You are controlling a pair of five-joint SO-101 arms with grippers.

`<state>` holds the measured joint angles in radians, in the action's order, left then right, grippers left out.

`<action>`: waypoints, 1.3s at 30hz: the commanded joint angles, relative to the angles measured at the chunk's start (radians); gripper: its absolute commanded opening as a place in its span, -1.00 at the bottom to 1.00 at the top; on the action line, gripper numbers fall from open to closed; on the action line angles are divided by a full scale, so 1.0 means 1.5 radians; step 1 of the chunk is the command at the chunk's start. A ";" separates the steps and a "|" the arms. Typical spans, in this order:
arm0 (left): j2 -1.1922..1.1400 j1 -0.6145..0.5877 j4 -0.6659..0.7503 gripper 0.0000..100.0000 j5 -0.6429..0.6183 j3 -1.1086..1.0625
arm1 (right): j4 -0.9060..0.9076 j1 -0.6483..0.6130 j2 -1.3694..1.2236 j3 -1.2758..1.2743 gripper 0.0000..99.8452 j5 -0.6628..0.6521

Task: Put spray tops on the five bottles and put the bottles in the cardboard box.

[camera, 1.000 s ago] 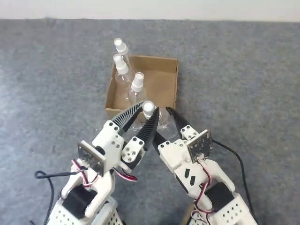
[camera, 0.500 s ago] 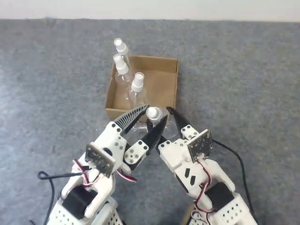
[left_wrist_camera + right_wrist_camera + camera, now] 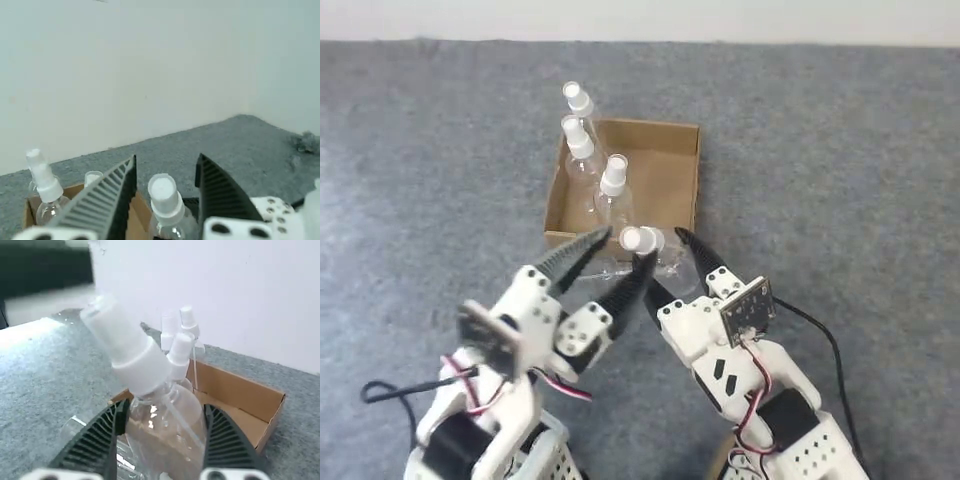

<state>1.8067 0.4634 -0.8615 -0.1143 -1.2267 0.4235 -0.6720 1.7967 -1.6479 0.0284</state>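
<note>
1. Right gripper (image 3: 165, 410): my fingers pinch the clear body of a bottle (image 3: 167, 437), one finger on each side.
2. The bottle has its white spray top (image 3: 642, 240) on and is tilted. It sits just at the near wall of the cardboard box (image 3: 697, 180), above the grey carpet (image 3: 840, 150).
3. Left gripper (image 3: 167, 159): my fingers are spread wide, one on either side of the spray top and apart from it.
4. Three capped bottles (image 3: 580, 140) stand upright, in a line along the box's left side. Two are inside; I can't tell whether the farthest is inside or just behind the wall.
5. What looks like an uncapped bottle (image 3: 87, 432) lies on the carpet just beside the one I hold.
</note>
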 commanded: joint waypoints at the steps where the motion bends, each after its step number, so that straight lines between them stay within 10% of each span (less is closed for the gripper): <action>1: -0.001 -0.049 -0.002 -0.65 -0.075 0.059 | -0.017 0.013 0.013 0.005 -0.82 -0.005; 39: -0.005 0.026 0.166 -0.73 0.025 -0.133 | 0.003 0.008 0.013 0.007 -0.82 -0.009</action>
<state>1.8067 0.4941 -0.6467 -0.0898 -1.4385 0.4235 -0.6690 1.7952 -1.6571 0.0284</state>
